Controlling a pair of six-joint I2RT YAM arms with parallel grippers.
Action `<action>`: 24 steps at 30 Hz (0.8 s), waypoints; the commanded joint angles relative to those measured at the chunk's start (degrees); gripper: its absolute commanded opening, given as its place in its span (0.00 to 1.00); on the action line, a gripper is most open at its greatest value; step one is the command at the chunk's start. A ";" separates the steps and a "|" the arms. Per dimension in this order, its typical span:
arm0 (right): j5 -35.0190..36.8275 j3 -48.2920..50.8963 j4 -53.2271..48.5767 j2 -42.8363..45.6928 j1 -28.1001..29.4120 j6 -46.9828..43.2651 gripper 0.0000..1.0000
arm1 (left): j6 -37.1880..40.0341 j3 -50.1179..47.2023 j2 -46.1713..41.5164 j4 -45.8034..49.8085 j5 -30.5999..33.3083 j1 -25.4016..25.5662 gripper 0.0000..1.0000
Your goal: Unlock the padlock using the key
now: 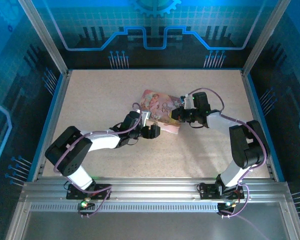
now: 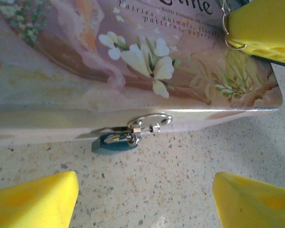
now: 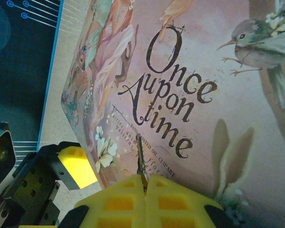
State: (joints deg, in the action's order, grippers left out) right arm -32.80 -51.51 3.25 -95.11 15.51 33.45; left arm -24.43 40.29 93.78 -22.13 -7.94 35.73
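Right fingers pinch the key; left fingers wide near the padlock. Barely gripped, the key could twist.

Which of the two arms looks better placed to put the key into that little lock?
The right, I'd say. The right gripper already pinches the key above the tin; the left gripper is open and empty, facing the padlock on the tin's side.

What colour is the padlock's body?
Blue-green; the padlock shows best in the left wrist view, hanging at the front edge of the tin.
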 commanded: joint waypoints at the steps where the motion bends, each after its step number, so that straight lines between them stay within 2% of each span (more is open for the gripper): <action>1: 4.32 0.55 -5.87 -2.18 1.42 -1.50 0.00 | 2.85 -0.66 1.69 -4.24 0.71 -0.25 0.74; 24: 5.46 -0.26 -8.71 -1.63 2.46 -3.04 0.00 | 0.89 0.92 9.25 -11.54 1.44 -0.38 0.61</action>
State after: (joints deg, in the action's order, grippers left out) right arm -30.37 -52.80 0.97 -95.09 16.69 31.64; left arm -23.29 40.36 101.71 -30.50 -7.31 35.73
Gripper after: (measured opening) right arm 0.050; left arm 0.614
